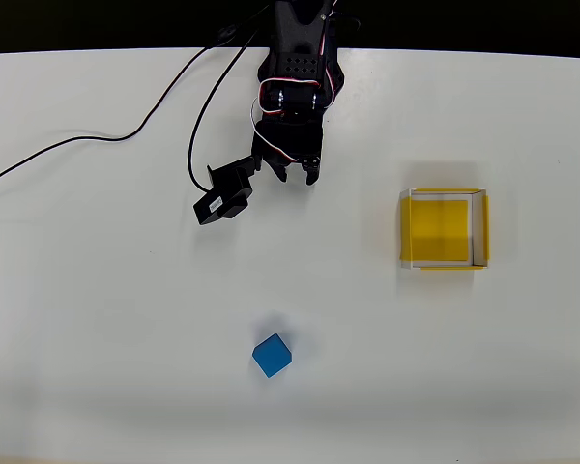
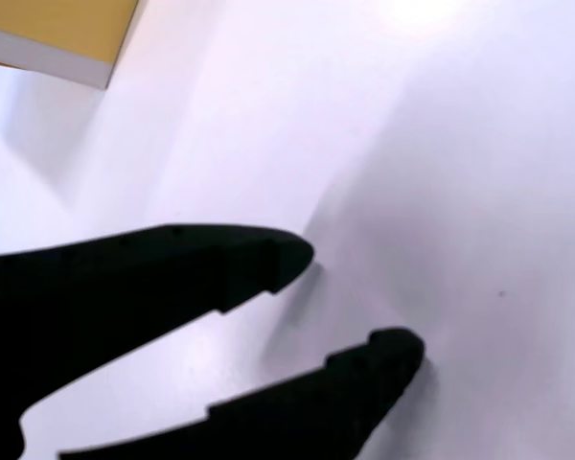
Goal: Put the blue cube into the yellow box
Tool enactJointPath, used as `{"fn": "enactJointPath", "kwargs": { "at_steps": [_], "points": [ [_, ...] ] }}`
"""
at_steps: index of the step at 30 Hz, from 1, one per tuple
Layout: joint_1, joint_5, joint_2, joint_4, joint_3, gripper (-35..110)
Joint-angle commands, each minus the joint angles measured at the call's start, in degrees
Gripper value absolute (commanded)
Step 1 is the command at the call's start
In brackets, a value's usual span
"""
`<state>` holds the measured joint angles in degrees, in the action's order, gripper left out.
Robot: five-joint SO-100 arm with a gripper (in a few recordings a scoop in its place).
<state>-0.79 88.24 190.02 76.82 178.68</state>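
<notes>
arm: black, reaches in from 12 o'clock edge, overhead view
gripper: fingertips point to 6 o'clock, slightly parted, nothing between

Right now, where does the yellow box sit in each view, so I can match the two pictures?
Overhead view: the box sits right of centre on the white table, well apart from the cube and the tool.
Wrist view: one corner of the box shows at the top left edge, above the tool.
Shared landmark: the black tool fingers over the white table.
</notes>
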Motion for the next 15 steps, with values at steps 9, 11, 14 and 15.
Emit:
{"fn": "enactJointPath", "kwargs": {
  "at_steps": [9,11,14,15],
  "points": [
    [-5.9,1.8,1.7,0.8,1.5,14],
    [-5.9,2.2,1.7,0.9,1.5,14],
    [-5.5,4.3,1.7,0.0,1.5,14],
    [-5.0,4.7,1.3,-1.7,1.1,14]
  ]
}}
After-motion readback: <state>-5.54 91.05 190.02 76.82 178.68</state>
